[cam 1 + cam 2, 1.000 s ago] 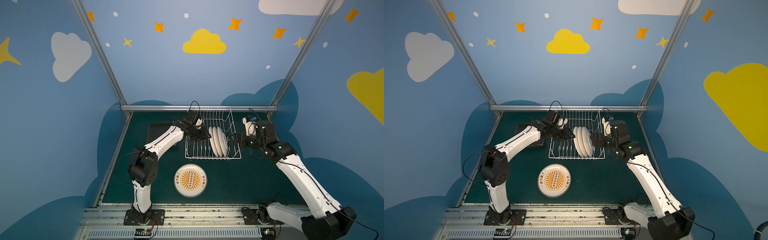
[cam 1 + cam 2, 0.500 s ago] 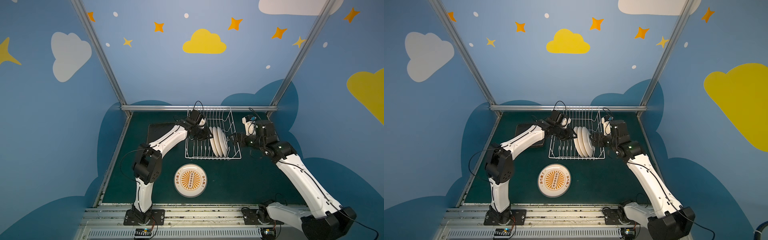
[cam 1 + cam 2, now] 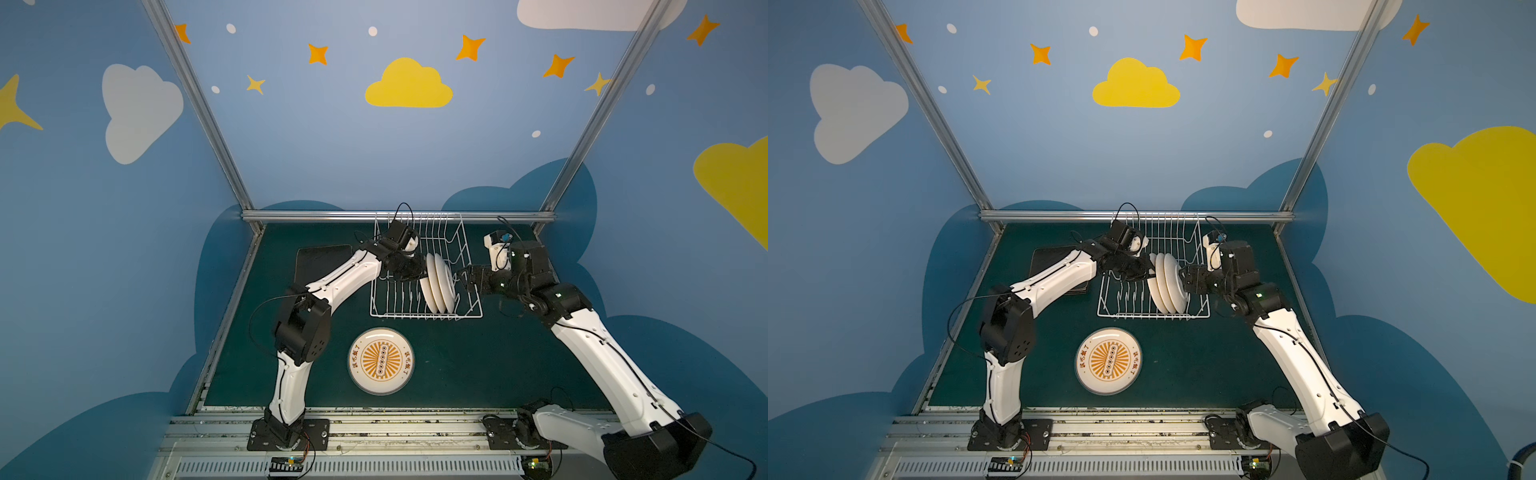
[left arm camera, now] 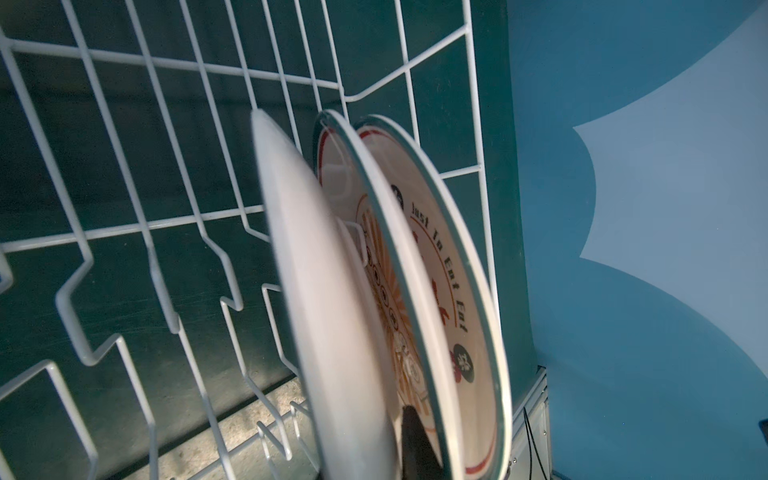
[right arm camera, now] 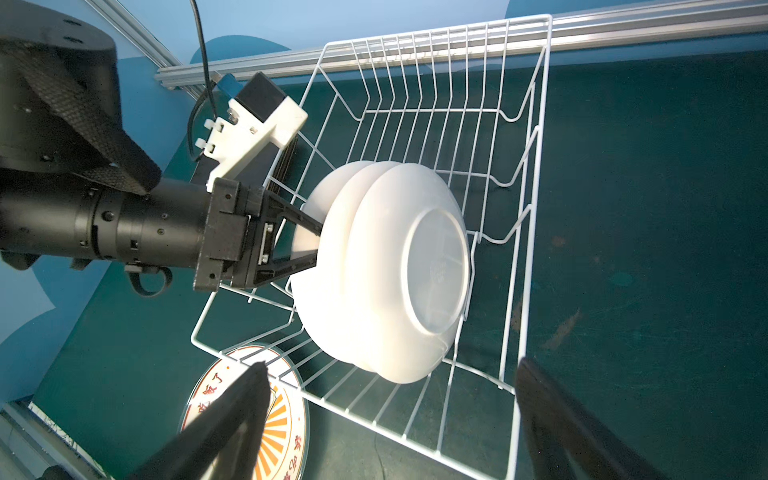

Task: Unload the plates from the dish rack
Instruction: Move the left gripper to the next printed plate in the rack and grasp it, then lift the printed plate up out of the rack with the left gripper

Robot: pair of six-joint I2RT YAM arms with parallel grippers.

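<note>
Your left claw [image 5: 318, 245] sits inside the dish rack [image 3: 390, 316], over its left wall, and is pinched almost closed on the upper rim of the outermost round plate [image 3: 428, 280]. One finger [image 4: 411, 444] is wedged into the gap between that plate and the middle plate [image 4: 386, 291], whose face carries an orange sunburst. The third plate [image 4: 453, 270] stands just behind it with dark lettering around a red print. All three white plates stand on edge among the tines towards the right end of the rack, leaning close together, with their plain backs turned to your right arm. Your right claw [image 5: 390, 363] is spread wide and grips nothing; in both top views it hangs at the rack's right wall, apart from the plates. A fourth round plate, the sunburst plate [image 3: 380, 360], lies flat and face up on the green bench [image 3: 457, 365], near the front of the rack. A low stack of dark square plates [image 3: 1054, 257] lies flat on the bench just left of the rack, partly hidden under your left arm
</note>
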